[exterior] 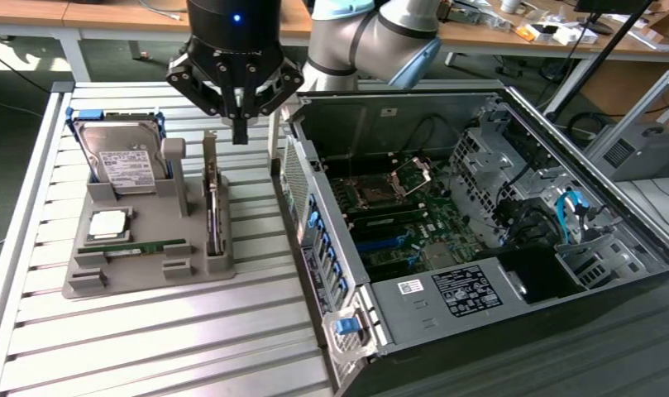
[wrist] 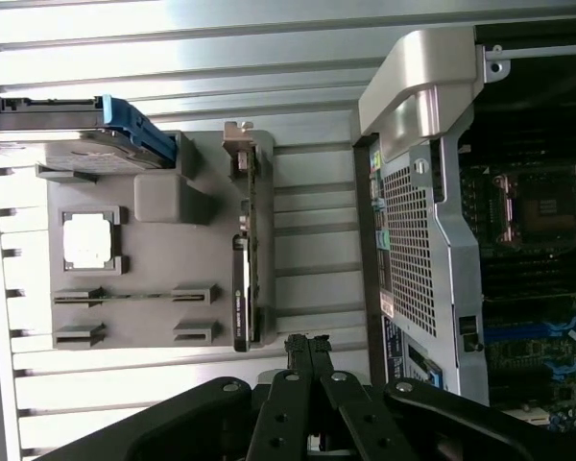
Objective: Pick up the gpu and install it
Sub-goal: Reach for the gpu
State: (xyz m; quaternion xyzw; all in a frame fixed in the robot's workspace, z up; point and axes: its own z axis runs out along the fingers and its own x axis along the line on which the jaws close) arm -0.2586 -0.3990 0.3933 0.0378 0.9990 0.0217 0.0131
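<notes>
Over ribbed metal table (exterior: 146,331), black pincer (exterior: 239,132) clenched empty, flat gpu (exterior: 214,215) upright in grey holder (exterior: 136,273)

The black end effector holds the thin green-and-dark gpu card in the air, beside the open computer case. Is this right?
No. The thin green-and-dark gpu card stands on edge in the grey plastic holder; the black end effector hangs empty in the air, beside the open computer case. The exterior view shows this.

1 gpu (exterior: 212,211), 1 HDD (exterior: 125,161), 1 CPU (exterior: 108,223), 1 RAM stick (exterior: 136,247), 1 holder tray (exterior: 146,279), 1 PC case (exterior: 379,124)
</notes>
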